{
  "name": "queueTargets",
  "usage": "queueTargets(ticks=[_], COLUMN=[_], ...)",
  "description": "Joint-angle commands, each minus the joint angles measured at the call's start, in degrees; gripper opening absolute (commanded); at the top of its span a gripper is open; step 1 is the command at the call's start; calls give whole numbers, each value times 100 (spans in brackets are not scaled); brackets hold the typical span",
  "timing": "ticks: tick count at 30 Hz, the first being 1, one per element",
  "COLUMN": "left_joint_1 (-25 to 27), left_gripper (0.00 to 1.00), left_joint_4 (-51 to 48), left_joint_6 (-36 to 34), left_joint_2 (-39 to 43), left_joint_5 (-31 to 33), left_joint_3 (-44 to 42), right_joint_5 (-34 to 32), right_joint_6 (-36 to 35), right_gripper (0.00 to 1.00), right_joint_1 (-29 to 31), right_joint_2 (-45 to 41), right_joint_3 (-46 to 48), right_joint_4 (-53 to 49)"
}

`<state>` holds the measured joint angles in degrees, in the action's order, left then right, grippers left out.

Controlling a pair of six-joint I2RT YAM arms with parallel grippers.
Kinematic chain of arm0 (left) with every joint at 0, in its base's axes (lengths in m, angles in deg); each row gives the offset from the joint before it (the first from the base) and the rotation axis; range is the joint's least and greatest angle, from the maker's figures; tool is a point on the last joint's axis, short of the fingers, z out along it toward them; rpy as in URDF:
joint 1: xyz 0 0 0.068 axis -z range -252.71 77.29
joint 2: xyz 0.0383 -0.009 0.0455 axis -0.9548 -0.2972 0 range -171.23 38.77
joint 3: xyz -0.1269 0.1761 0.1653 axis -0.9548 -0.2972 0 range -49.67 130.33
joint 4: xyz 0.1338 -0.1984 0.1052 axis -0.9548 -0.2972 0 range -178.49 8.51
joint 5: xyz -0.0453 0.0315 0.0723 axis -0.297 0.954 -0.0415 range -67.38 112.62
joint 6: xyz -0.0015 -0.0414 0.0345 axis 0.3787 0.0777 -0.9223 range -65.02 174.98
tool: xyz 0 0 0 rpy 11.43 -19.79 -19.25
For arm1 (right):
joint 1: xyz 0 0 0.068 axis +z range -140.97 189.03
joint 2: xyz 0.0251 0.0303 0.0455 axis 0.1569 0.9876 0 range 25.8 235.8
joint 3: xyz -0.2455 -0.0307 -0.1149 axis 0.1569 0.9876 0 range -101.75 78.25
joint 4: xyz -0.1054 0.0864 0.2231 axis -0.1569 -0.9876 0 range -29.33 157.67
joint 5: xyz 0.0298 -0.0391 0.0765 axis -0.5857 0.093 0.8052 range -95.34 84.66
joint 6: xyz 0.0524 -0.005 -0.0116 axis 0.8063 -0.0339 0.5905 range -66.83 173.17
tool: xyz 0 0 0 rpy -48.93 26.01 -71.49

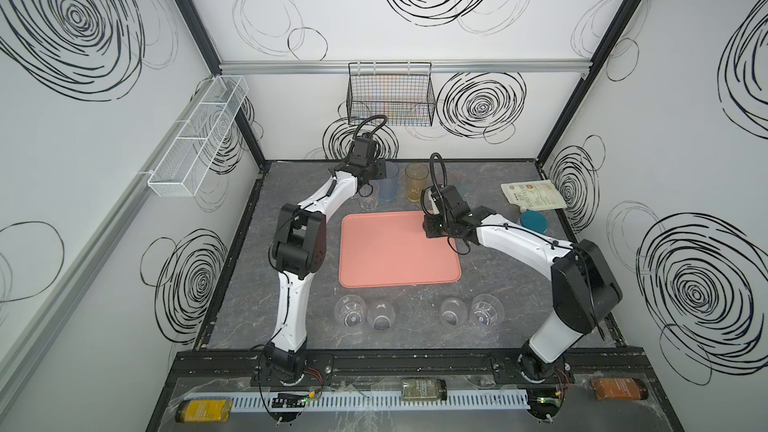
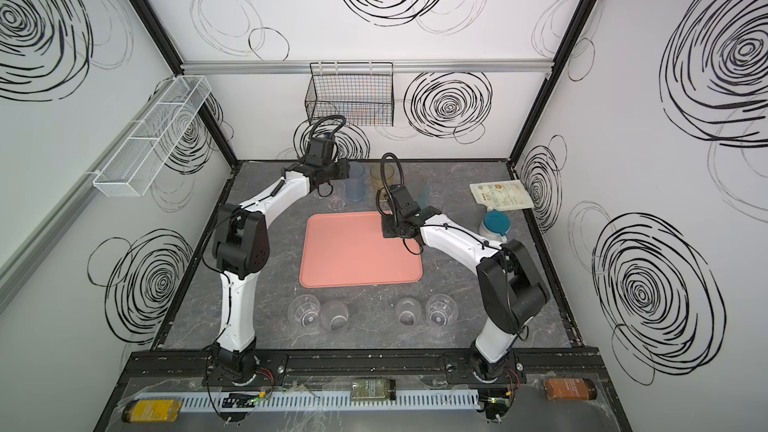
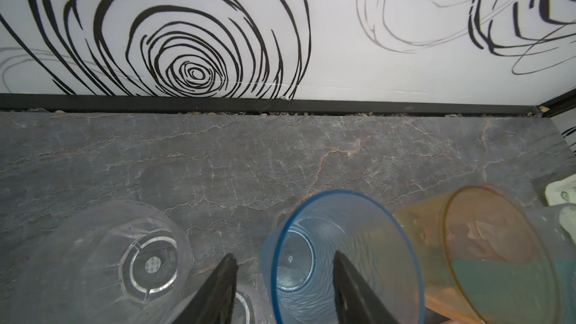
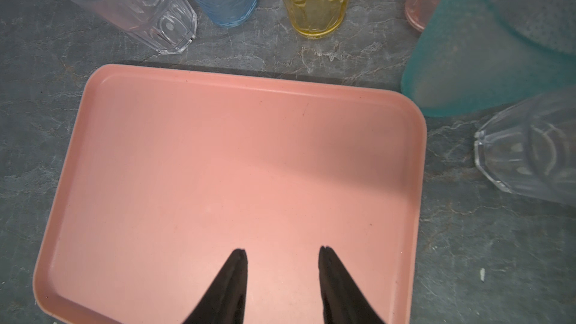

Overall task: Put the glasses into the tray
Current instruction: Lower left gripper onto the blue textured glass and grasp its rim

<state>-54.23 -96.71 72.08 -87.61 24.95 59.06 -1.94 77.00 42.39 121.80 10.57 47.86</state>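
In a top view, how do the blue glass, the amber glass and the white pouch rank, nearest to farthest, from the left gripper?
1. blue glass: at the left gripper, rim between its open jaws.
2. amber glass: just beside it, to the right.
3. white pouch: far right, near the wall.

The table point(image 1: 519, 305) bears a tray point(image 1: 399, 251) at centre, glasses point(image 1: 350, 311) along far and near edges, pouch point(image 1: 534, 195) and jar point(image 1: 534, 220) far-right.
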Motion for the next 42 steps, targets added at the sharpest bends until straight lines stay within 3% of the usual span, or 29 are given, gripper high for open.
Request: queueTargets(ticks=[1,8,22,42], left_joint_1=[83,209,209,210], left_gripper=[52,48,31,18], left_joint_4=[-154,-112,-121,-182], left_joint_6=[-239,-452,-415,-301], left_joint_2=[-185,-307,-562,-431], left_joint_5=[403,874,954,837], left_joint_3=[305,396,579,575], right_joint_5=[-150,-112,-124,-127], right_joint_6=[-1,34,78,165], right_gripper=[43,44,44,43], right_joint_1=[23,79,195,311], right_joint_2=[139,275,549,1239], right_joint_3=[-179,-175,-418,-1243], right_joint_4=[12,48,120,227])
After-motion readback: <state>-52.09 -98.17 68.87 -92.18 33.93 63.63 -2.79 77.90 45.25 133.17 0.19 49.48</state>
